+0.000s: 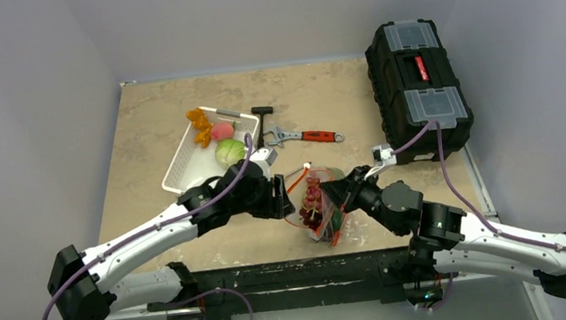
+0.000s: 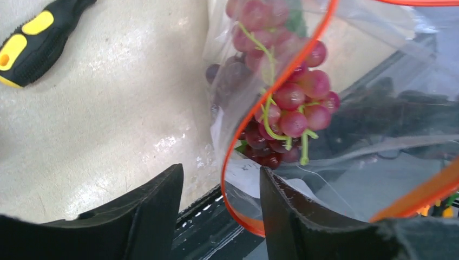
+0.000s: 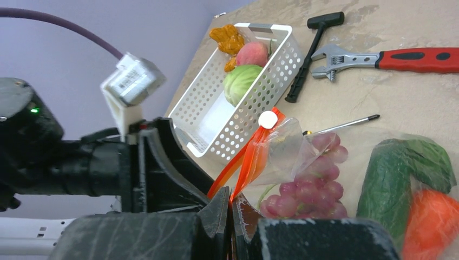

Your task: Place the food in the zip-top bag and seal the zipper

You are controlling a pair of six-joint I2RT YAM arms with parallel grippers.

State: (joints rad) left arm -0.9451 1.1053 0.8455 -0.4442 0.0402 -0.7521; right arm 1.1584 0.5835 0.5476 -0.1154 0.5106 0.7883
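The right claw (image 3: pixel 231 199) clamps the bag's (image 3: pixel 287 138) orange zipper (image 3: pixel 249 157); the left claw (image 2: pixel 221 176) gapes at its rim, grapes (image 2: pixel 295 100) blurred behind plastic

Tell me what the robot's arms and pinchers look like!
The left arm and right arm have white tubes and chunky black joints. A purple cable runs along each. The left gripper and right gripper are black two-finger pincers.
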